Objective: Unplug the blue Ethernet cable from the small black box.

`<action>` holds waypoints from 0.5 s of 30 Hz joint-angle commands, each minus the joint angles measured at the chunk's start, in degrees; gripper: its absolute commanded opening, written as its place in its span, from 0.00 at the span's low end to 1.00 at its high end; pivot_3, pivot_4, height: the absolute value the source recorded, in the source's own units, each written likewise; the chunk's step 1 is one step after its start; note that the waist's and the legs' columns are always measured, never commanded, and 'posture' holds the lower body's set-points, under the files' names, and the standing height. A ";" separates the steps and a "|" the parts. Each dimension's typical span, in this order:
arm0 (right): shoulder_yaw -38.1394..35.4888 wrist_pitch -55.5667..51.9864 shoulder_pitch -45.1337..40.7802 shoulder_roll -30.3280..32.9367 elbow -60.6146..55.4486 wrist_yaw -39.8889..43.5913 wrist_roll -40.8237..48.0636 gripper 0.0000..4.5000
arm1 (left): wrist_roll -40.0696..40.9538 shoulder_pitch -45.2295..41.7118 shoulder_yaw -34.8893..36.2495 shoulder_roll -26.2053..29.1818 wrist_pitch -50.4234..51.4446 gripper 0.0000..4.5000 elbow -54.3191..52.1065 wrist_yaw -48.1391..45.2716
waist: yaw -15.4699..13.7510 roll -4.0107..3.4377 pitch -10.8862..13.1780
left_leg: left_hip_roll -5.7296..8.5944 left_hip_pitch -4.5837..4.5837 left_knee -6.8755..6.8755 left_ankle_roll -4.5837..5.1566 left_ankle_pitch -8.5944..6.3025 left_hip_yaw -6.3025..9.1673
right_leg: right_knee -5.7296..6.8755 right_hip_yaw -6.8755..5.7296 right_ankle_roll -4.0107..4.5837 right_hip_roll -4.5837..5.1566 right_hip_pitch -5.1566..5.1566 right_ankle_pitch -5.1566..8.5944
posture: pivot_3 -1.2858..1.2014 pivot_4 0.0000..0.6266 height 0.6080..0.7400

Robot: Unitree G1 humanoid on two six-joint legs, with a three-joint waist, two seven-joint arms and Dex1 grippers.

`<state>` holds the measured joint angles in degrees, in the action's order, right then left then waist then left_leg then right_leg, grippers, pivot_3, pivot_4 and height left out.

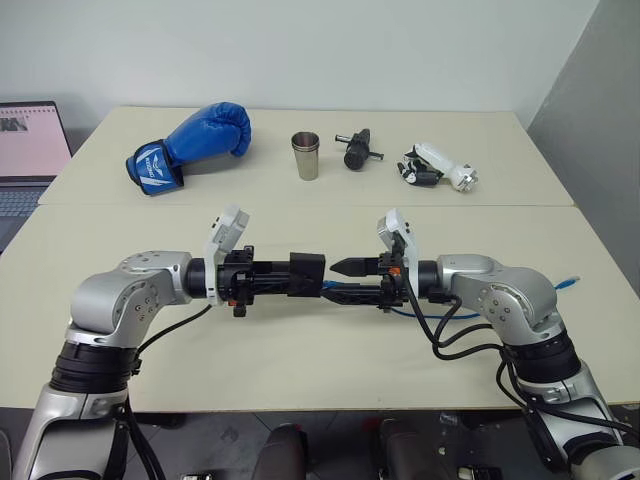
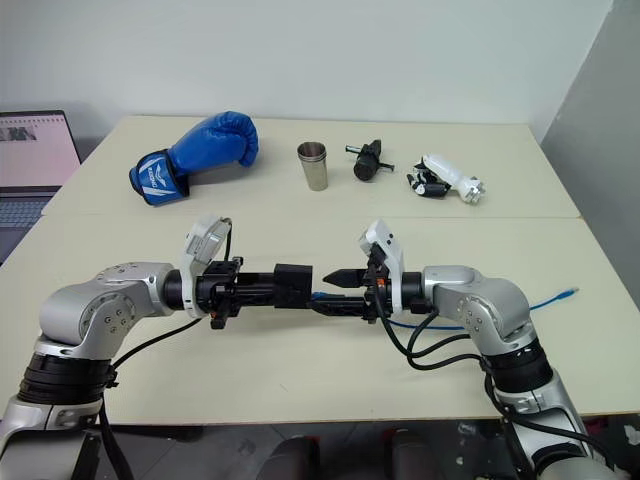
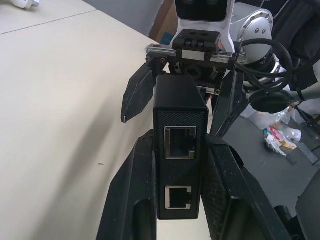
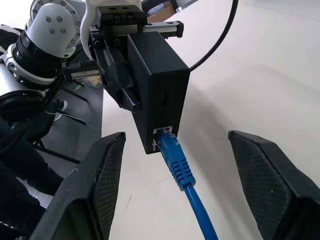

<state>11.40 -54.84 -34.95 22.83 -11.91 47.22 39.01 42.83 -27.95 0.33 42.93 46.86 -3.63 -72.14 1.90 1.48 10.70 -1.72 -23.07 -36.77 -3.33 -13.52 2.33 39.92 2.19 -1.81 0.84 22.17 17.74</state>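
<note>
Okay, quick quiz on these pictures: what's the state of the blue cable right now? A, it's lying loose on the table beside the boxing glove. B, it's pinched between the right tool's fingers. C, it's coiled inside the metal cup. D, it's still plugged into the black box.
D: in the right wrist view the blue cable has its plug seated in a port of the black box, which the left tool grips, while the right tool stands open around it.

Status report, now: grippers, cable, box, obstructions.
Left gripper shut on small black box. Right gripper open, straddling blue Ethernet cable, not gripping. Cable plugged in. Nothing in the way.
</note>
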 commanded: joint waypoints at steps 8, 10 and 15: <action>0.39 0.94 -0.90 -0.07 -0.49 0.51 -1.13 0.77 | 0.78 -1.29 1.21 -0.44 -0.35 0.18 -0.48 -0.39 | 0.00 0.00 0.00 | 0.00 -0.01 0.00 0.00 0.00 -0.01 | 0.00 0.00 0.00 0.00 0.02 0.00 | 0.52 0.24 1.00; 0.56 0.99 -0.86 0.01 -0.59 0.68 -1.33 0.77 | 0.72 -1.39 1.18 -0.56 -0.38 0.18 -0.37 -0.42 | 0.00 0.00 0.00 | 0.00 -0.01 0.01 0.00 0.00 -0.01 | 0.00 0.01 0.00 0.00 0.02 0.00 | 0.52 0.24 1.00; 0.26 0.54 -0.87 -0.14 -0.58 1.19 -1.02 0.56 | 0.39 -1.54 0.77 -0.47 -0.67 0.18 -0.25 -0.92 | 0.00 0.00 0.00 | 0.00 -0.02 0.01 0.00 0.00 -0.01 | 0.00 0.00 0.00 0.00 0.03 0.00 | 0.52 0.24 1.00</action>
<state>12.47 -54.61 -34.95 22.68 -11.39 47.73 37.24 42.71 -28.35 0.33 42.40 46.86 -3.48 -72.07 1.90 1.48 10.70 -1.72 -23.09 -36.75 -3.33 -13.52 2.32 39.92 2.19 -1.82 0.84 22.20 17.74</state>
